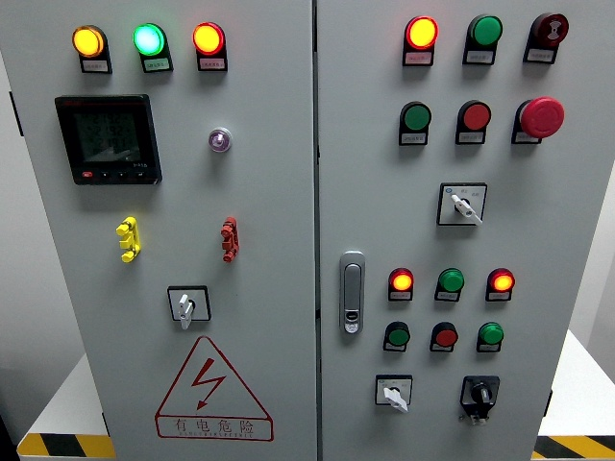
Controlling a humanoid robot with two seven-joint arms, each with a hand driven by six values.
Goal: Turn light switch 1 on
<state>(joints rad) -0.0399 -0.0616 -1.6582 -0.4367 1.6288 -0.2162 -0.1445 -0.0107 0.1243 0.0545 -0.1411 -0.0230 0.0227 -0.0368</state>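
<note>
Round glossy lamps [148, 38] dot the smooth grey metal cabinet [269, 192]; no robot hand visible.

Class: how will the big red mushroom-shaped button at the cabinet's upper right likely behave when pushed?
The big red mushroom-shaped button looks rigid and glossy, so probably stiff, perhaps slippery. Fixed to the grey cabinet door, it likely travels straight inward without tipping.

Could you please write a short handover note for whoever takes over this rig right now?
Robot hands: neither the left nor the right robot hand is in view.
Scene: grey metal electrical cabinet with two doors, facing the camera. White-handled rotary switches sit at the left door's lower middle, the right door's middle and its lower part; a black-knobbed one sits beside that.
Done: nothing visibly.
Left: identify switch 1, whose label is unreadable here, reach, turn it.
</note>
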